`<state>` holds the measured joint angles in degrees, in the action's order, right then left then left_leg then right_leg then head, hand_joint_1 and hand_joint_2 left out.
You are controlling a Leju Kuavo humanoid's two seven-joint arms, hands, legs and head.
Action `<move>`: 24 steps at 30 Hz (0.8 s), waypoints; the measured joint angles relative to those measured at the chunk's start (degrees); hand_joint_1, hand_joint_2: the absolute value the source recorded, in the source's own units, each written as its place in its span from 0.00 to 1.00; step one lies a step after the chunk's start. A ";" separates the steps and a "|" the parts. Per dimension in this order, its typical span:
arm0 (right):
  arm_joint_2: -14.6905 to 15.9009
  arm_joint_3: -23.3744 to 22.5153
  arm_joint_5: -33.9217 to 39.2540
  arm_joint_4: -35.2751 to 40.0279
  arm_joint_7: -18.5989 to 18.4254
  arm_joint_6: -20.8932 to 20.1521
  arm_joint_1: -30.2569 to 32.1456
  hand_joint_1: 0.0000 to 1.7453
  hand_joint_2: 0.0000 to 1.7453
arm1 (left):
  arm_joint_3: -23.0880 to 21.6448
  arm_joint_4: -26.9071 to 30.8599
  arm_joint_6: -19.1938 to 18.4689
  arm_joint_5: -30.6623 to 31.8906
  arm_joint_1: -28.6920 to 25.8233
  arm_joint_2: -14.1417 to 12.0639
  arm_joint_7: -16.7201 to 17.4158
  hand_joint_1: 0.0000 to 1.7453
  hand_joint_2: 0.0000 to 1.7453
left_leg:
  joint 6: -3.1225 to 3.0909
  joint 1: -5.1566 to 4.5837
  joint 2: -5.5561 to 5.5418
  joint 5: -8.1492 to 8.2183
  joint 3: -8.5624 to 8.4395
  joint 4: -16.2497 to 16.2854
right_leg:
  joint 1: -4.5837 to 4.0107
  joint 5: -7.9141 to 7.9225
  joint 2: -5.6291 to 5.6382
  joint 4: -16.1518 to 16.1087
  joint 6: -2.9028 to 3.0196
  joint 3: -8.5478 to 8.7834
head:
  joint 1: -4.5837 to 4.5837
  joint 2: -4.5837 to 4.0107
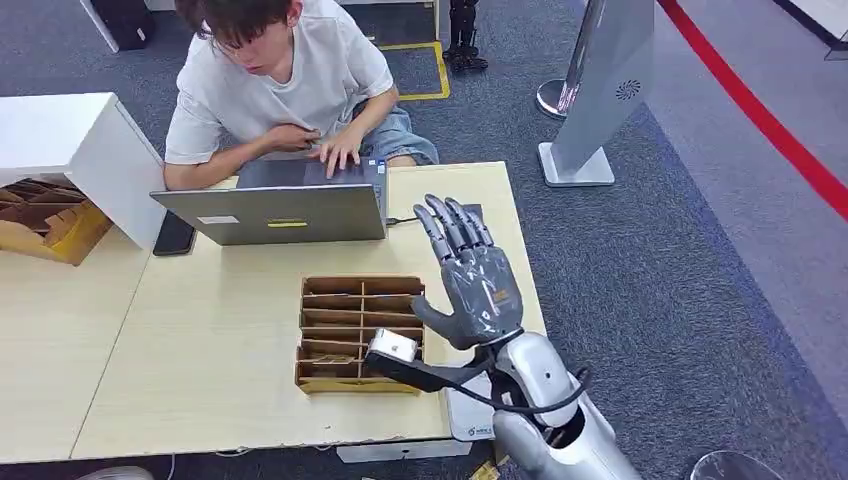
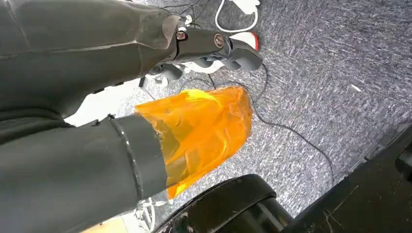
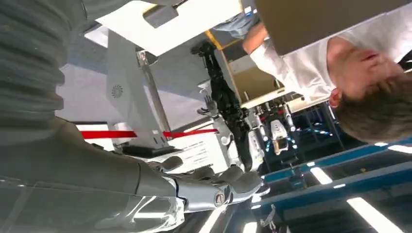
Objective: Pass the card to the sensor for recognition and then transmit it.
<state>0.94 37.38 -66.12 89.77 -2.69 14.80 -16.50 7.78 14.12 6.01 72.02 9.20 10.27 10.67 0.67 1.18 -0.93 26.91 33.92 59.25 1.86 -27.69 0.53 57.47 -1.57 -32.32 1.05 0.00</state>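
I see my right hand (image 1: 478,283) raised over the table's (image 1: 200,350) edge, fingers straight and apart, holding nothing. Just beside its thumb sits the wooden divider tray (image 1: 355,330) (I can't make out a card). Beyond the fingertips, a person (image 1: 285,80) types on a laptop (image 1: 275,212).

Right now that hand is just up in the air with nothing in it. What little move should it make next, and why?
Probably lower the right hand toward the brown slotted box just to its left on the table. The hand is raised, fingers spread, holding nothing, so no card has been picked up yet. The box seems the likely place for cards, though none is clearly visible.
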 joint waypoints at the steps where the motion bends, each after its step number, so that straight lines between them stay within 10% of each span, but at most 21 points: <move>1: 0.00 0.06 0.07 0.00 0.07 0.00 0.00 0.00 1.00 | 0.00 0.00 0.00 -0.02 0.00 0.00 0.00 0.00 0.00 | 0.00 0.00 0.00 0.00 0.00 0.00 | 0.00 0.00 0.00 0.00 0.00 0.00 | 0.00 0.00; 24: -0.92 3.85 0.46 -4.79 1.25 -1.44 -1.45 0.00 1.00 | -0.77 0.00 -1.29 1.38 0.87 0.20 -0.04 0.00 0.00 | 0.00 0.00 0.00 0.00 0.01 0.00 | 0.00 0.00 0.00 0.00 0.00 0.00 | 0.00 0.00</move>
<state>0.02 41.22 -65.66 84.98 -1.44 13.35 -17.95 7.02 14.12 4.72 73.40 10.06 10.47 10.62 0.67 1.18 -0.93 26.90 33.92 59.25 1.86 -27.69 0.53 57.48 -1.57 -32.31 1.05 0.00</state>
